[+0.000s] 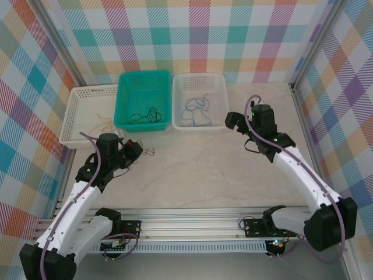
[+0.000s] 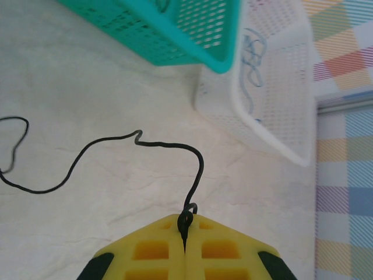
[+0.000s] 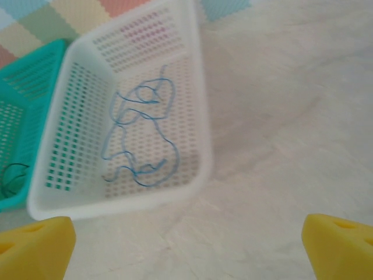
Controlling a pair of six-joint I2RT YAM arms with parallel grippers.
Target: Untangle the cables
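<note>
Left gripper clamps the black cable — your right gripper hangs wide, blue cables binned ahead of it; likely one strand left.

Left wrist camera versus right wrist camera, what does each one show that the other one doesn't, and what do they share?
Left wrist: the left gripper shut on a black cable that trails across the table. Right wrist: the right gripper open, fingers wide apart, holding nothing. Shared: the white basket with a blue cable lying in it, next to the teal basket.
</note>
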